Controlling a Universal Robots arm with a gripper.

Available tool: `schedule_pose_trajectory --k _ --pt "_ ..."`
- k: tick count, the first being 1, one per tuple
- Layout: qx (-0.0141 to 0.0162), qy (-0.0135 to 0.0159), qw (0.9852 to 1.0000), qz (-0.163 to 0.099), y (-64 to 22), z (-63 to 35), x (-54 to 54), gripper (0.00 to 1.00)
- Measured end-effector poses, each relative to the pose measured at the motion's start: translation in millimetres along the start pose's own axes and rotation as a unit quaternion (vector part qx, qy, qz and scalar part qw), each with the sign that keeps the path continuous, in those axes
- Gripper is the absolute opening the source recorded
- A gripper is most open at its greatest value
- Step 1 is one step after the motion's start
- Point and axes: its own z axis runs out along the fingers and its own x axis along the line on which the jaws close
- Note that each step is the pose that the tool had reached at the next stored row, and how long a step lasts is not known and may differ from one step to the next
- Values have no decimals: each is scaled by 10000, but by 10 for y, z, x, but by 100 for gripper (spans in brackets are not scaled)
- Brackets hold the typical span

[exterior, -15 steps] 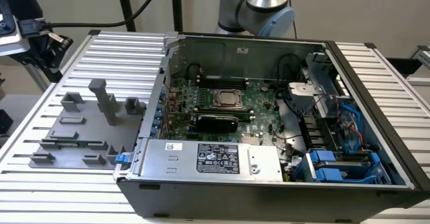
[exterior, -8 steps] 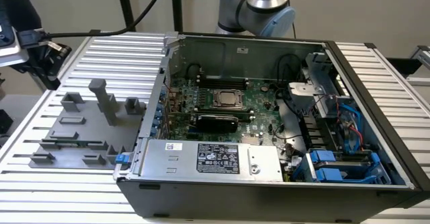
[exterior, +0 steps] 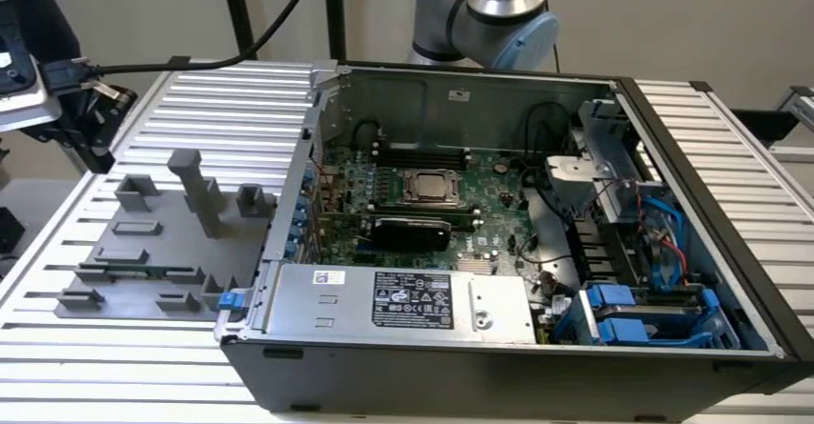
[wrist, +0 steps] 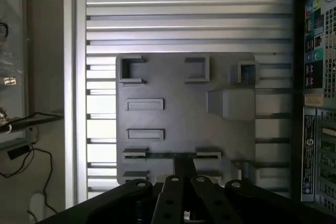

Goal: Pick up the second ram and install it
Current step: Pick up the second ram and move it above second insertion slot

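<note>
A grey fixture plate (exterior: 152, 243) lies on the slatted table to the exterior view's left of the open computer case (exterior: 509, 367). One ram stick (exterior: 128, 272) stands on its long edge in a pair of its holders. My gripper (exterior: 87, 148) hangs high above the table's far corner on that side. Seen from the wrist, the gripper (wrist: 185, 157) looks straight down on the fixture plate (wrist: 184, 114). Its thin fingers are together with nothing between them. The tips overlap the ram stick (wrist: 157, 155), a dark line between two holders. The memory slots (exterior: 420, 148) run behind the processor socket (exterior: 430, 188).
Upright posts (exterior: 197, 191) rise from the fixture. The case holds a power supply (exterior: 407, 300), blue drive bays (exterior: 636, 314) and loose cables. The arm's base (exterior: 502, 14) stands behind the case. Cables and other equipment (wrist: 16, 129) lie beyond the table edge.
</note>
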Motion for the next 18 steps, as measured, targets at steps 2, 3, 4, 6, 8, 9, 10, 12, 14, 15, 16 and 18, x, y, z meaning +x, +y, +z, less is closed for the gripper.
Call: schedule_pose_trajectory --k 2,3,4,6,8,9,10,12,14,15,16,18 --pt "0 0 10000 0 0 0 0 0" --pt "0 0 10000 0 0 0 0 0" --pt "0 0 10000 -1 0 0 0 0" --pt "0 0 10000 -1 0 0 0 0" --pt "0 0 10000 -1 0 0 0 0" --pt "0 1 10000 -1 0 0 0 0" --pt "0 1 10000 -1 0 1 0 0" --pt "0 2 10000 -64 0 15 1 0" --pt "3 13 9997 -248 -1 27 1 0" --pt "4 17 9994 -338 -1 34 1 0" --pt "5 22 9991 -428 -2 41 1 0" --pt "7 32 9981 -608 -3 54 1 0"
